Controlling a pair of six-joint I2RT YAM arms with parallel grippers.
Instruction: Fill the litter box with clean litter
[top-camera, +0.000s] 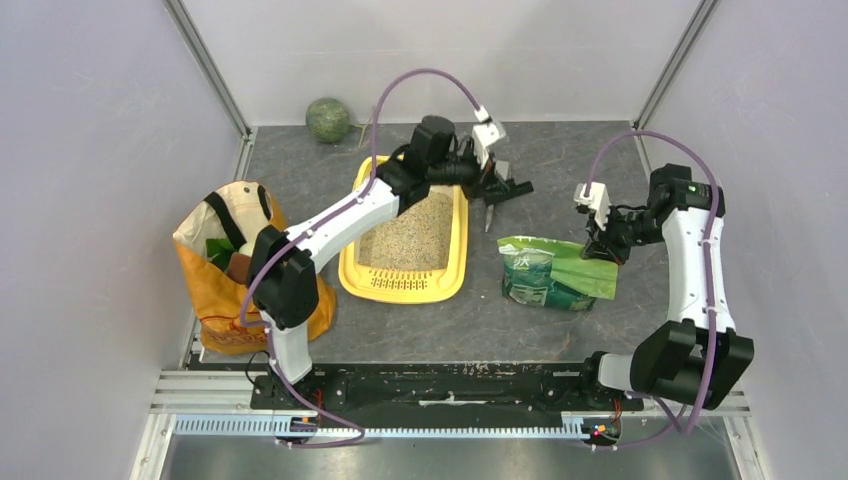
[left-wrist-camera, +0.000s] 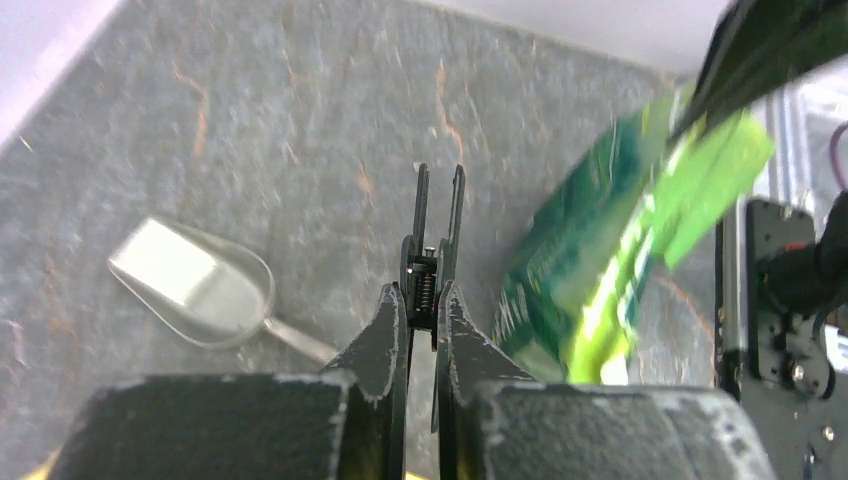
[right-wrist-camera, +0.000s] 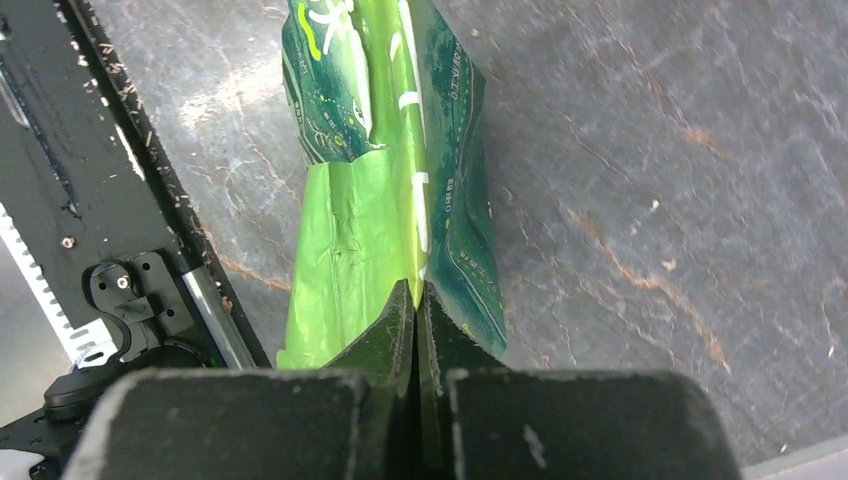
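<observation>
I see the box (top-camera: 404, 286) mid-table, its long axis running near-to-far with a slight tilt, the grille end toward the arm bases and litter (top-camera: 415, 232) covering its floor. My left gripper (left-wrist-camera: 422, 295) hangs past the box's far right corner, fingers almost together and pinching what looks like a black spring clip (left-wrist-camera: 421, 225), though that wrist view is partly blurred; the scoop (left-wrist-camera: 190, 295) lies nearby. My right gripper (right-wrist-camera: 417, 300) is clenched on the edge of the green bag (right-wrist-camera: 400, 150), right of the box.
</observation>
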